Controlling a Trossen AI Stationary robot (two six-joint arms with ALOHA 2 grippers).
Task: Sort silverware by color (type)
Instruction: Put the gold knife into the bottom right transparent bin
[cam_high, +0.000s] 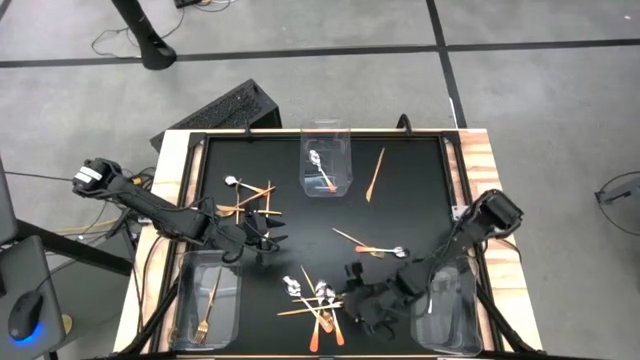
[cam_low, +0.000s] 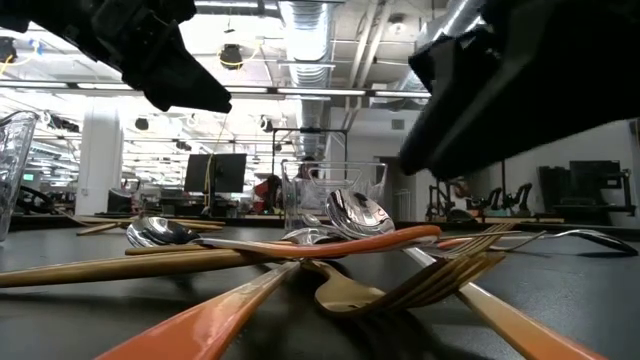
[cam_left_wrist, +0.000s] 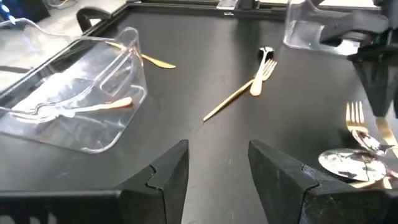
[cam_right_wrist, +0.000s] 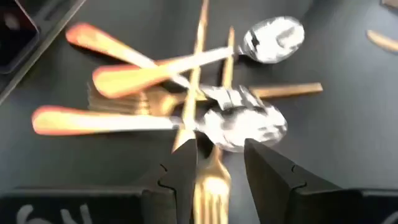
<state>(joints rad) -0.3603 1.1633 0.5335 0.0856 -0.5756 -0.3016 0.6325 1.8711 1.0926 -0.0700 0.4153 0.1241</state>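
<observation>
Silverware lies in groups on the black mat. A near-centre pile (cam_high: 315, 300) mixes gold forks, thin gold knives and orange-handled spoons. A second cluster (cam_high: 250, 198) lies to the left. A fork and spoon pair (cam_high: 375, 247) and a lone gold knife (cam_high: 375, 175) lie farther right. My right gripper (cam_right_wrist: 217, 168) is open and low over the pile, its fingers on either side of a gold fork (cam_right_wrist: 208, 183); no touch shows. My left gripper (cam_left_wrist: 217, 165) is open above bare mat, right of the left cluster (cam_high: 265, 240).
Three clear bins stand on the mat. The far-centre bin (cam_high: 325, 160) holds an orange-handled spoon, the near-left bin (cam_high: 208, 305) holds a gold fork, and the near-right bin (cam_high: 448, 310) sits under my right arm. Bare mat (cam_high: 300, 225) lies mid-table.
</observation>
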